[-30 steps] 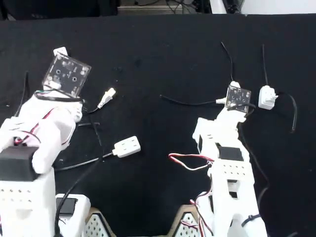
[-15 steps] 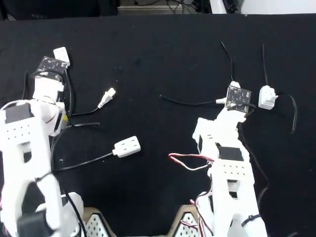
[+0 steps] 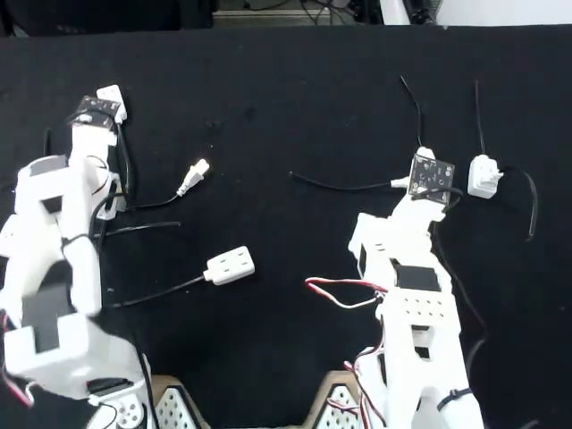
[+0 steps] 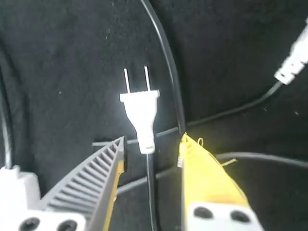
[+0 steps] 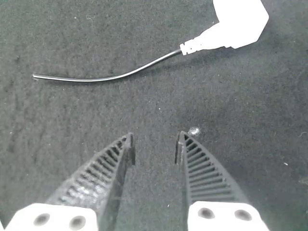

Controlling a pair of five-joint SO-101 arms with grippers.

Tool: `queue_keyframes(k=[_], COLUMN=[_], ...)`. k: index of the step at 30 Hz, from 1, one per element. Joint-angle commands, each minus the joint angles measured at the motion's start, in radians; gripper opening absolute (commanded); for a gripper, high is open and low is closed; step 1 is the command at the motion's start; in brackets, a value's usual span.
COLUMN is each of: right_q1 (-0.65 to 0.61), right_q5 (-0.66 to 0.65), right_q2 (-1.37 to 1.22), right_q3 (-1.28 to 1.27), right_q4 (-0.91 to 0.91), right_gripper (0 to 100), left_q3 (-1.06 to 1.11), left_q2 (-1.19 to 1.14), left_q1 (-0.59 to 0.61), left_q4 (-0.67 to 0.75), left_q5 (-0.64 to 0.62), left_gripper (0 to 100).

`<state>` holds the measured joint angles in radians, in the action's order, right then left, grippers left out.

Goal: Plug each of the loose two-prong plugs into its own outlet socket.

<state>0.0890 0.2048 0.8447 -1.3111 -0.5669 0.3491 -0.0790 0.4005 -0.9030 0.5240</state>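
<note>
High view against a second back: swung down from a raised pose, stretched out toward the far left corner. Now hanging with left hand (image 4: 152, 141) part open, straddling the cord end of a two-prong plug (image 4: 139, 103) lying flat, not yet gripped; likely set for a grasp. Outlet socket (image 3: 231, 264) well apart, nearer centre. Right hand (image 5: 154, 137) parted over bare black desk (image 3: 295, 89). Beyond the far edge, loose cables (image 3: 322, 11).
</note>
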Motion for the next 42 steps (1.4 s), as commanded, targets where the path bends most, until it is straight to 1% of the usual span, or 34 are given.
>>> queue_keyframes(k=[1,7,15,16,19,21,23,25,28,31,36,39,42], right_q1=[0.012,0.012,0.012,0.012,0.012,0.012,0.012,0.012,0.012,0.012,0.012,0.012,0.017], right_q5=[0.005,0.005,0.003,0.003,0.003,0.003,0.003,0.003,0.003,0.003,0.003,0.005,0.008], right_q2=[0.031,0.031,0.031,0.031,0.031,0.031,0.031,0.031,0.031,0.031,0.031,0.031,0.031], right_q3=[0.058,0.058,0.058,0.056,0.056,0.056,0.056,0.056,0.056,0.056,0.056,0.058,0.058], right_q4=[0.0,0.0,0.0,0.0,0.0,0.0,0.0,0.0,0.0,0.0,0.0,0.0,0.0], right_gripper=[13.8,13.8,13.8,13.8,13.8,13.8,13.8,13.8,13.8,13.8,13.8,13.8,13.8], left_q3=[-0.119,-0.203,-0.217,-0.217,-0.228,-0.225,-0.226,-0.228,-0.216,-0.213,-0.183,-0.153,-0.088], left_q2=[-0.072,-0.175,-0.221,-0.224,-0.218,-0.216,-0.215,-0.21,-0.15,-0.051,0.167,0.298,0.407], left_q1=[-0.005,-0.004,-0.002,0.004,0.03,0.036,0.047,0.051,0.062,0.051,-0.024,-0.097,-0.225], left_q4=[0.011,0.011,0.009,0.0,-0.025,-0.031,-0.032,-0.032,-0.037,-0.152,-0.333,-0.417,-0.489], left_q5=[-0.011,-0.012,-0.012,-0.012,-0.012,-0.012,-0.012,-0.015,-0.057,-0.068,-0.072,-0.074,-0.074], left_gripper=[19,19,18,16,2,5,2,3,3,3,3,3,3])
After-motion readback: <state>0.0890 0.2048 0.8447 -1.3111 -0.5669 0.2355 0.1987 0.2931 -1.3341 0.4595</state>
